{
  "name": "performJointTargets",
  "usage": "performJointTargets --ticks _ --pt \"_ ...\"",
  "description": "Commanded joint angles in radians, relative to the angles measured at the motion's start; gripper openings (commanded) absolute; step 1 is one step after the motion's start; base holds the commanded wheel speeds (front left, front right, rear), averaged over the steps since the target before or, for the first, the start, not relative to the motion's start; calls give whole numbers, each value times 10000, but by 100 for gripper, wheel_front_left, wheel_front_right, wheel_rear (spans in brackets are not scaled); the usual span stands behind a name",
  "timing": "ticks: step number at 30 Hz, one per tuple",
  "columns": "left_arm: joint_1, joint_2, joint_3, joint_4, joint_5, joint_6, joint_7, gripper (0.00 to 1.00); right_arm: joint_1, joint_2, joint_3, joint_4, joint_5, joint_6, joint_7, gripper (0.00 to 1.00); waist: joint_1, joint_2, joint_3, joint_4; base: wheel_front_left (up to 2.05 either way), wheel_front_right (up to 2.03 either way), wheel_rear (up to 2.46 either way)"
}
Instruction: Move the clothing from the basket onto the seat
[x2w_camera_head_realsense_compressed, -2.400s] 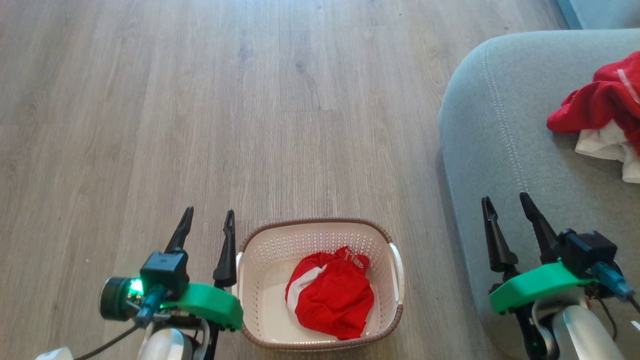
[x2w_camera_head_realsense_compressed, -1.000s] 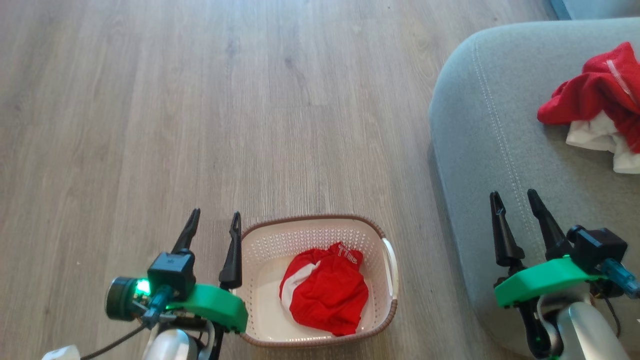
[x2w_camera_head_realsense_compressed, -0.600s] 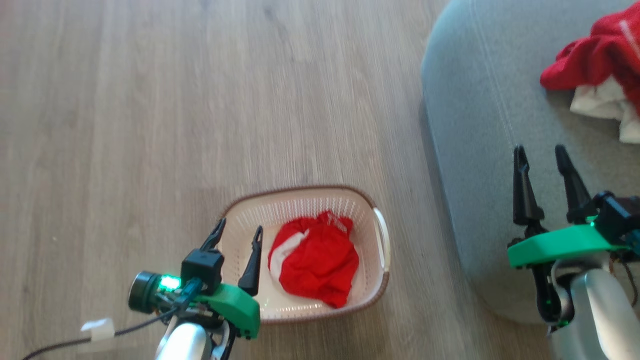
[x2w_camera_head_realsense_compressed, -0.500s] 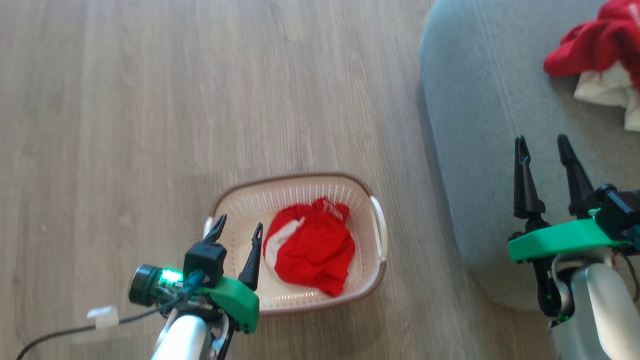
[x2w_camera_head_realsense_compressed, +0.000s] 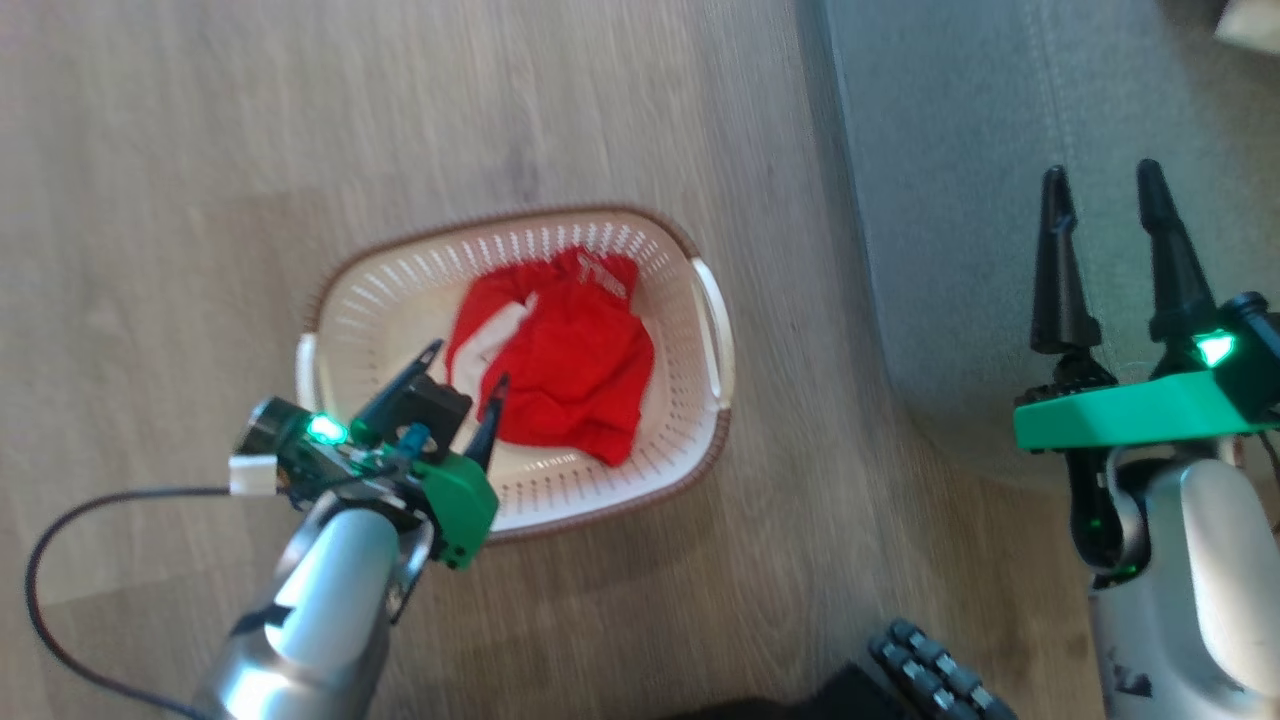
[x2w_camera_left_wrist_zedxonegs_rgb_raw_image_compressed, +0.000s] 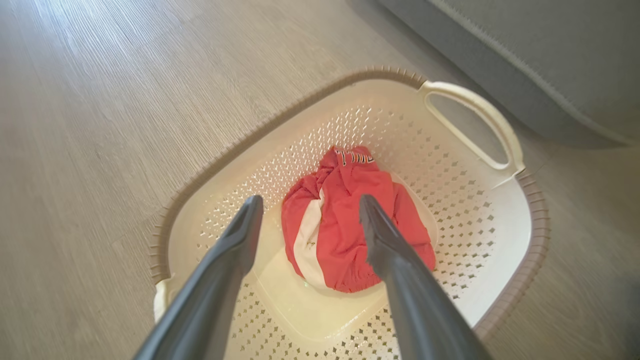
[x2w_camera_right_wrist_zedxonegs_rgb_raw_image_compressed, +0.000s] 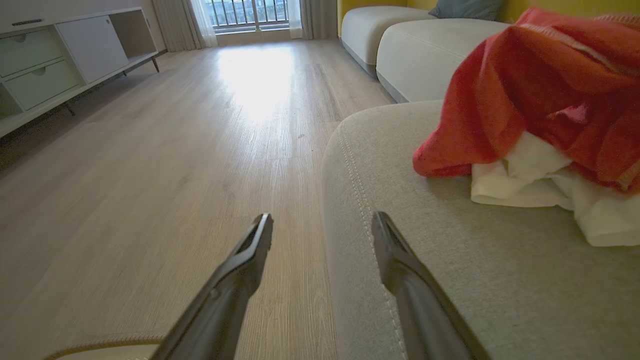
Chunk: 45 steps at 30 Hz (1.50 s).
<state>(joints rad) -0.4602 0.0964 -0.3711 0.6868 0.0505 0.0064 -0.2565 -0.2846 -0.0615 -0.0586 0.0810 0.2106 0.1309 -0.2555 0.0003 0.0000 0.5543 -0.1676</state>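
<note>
Left wrist view: the left gripper (x2w_camera_left_wrist_zedxonegs_rgb_raw_image_compressed: 310, 201) hangs splayed above the crumpled red-and-white fabric garment (x2w_camera_left_wrist_zedxonegs_rgb_raw_image_compressed: 340, 230) in the cream perforated plastic basket (x2w_camera_left_wrist_zedxonegs_rgb_raw_image_compressed: 470, 220) — pickup stage, I'd say — next, drop and pinch; right gripper (x2w_camera_head_realsense_compressed: 1100, 172) likewise splayed.

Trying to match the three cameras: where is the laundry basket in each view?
Head view: laundry basket left of centre, on the floor.
Left wrist view: it spans the middle and lower right.
Right wrist view: a sliver of its rim at the bottom left edge.
Shared landmark: the grey-green sofa.
</note>
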Motion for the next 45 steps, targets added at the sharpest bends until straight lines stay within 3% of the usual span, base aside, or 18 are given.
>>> performJointTargets --ticks 1,18,22,26,31,45 --pt "-106 230 176 52 69 91 -53 100 -36 93 252 -352 -56 -2 -63 100 -3 0 875 -528 0 0 0" --pt "-3112 1035 -580 3394 549 290 -53 100 -927 111 1515 -799 1247 -2 -63 100 -3 0 3581 -2077 0 0 0" --pt "-3912 1054 -813 4238 632 157 -53 100 -939 111 1529 -1156 1361 -2 -63 100 -3 0 3985 -2127 0 0 0" --pt "-4443 1035 -1042 5070 730 -80 -53 100 -866 111 1577 -1389 1464 -2 -63 100 -3 0 4166 -2188 0 0 0" --pt "-4786 1021 -1147 5651 724 -12 230 100 -794 112 1941 -1780 1844 -2 -63 100 -3 0 4248 -2290 0 0 0" --pt "-5056 938 -1621 6000 812 -216 1914 100 -413 112 2177 -2172 1723 -2 -63 100 -3 0 4424 -2389 0 0 0"
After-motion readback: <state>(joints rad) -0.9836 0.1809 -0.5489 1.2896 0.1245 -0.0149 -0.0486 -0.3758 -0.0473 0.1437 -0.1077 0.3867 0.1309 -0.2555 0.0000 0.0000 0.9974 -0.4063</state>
